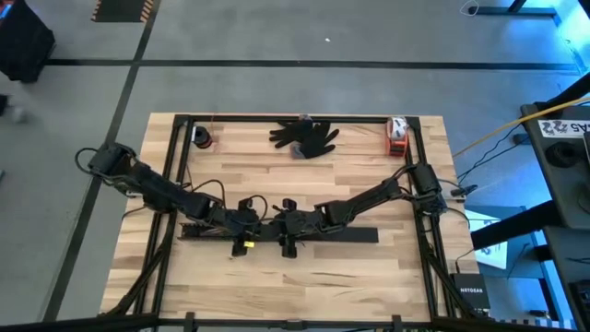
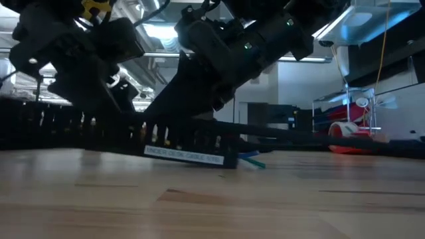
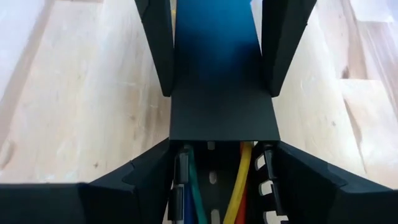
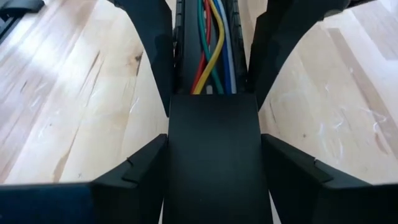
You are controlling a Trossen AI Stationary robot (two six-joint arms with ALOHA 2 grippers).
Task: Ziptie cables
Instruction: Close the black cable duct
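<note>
So, the cables (image 4: 210, 43) lie inside the black slotted channel (image 1: 355, 235), running lengthwise along it. The channel's long axis goes side to side across the front half of the table (image 1: 304, 180). I see green, yellow, red, blue and a pale strand, loose beside each other on the channel floor, the yellow one crossing over the others. No tie is around them that I can see. From table height, a green and a bluish end poke out of one end of the channel.

A flat black cover (image 3: 221, 112) closes part of the channel, and the wires show only where it stops. That edge is what my coming move turns on. The bare wires sit directly under my left gripper (image 1: 244, 221), between its fingers. My right gripper (image 1: 289, 226) stands just beside it, over the covered stretch. So I judge my left arm the nearer one to the bundle, and any reach into it has to come down between the walls, in line with the channel.

Both grippers straddle the channel from above, facing each other along it. Each has a finger against either wall, so I take each as clamped on the channel, not on the wires.
</note>
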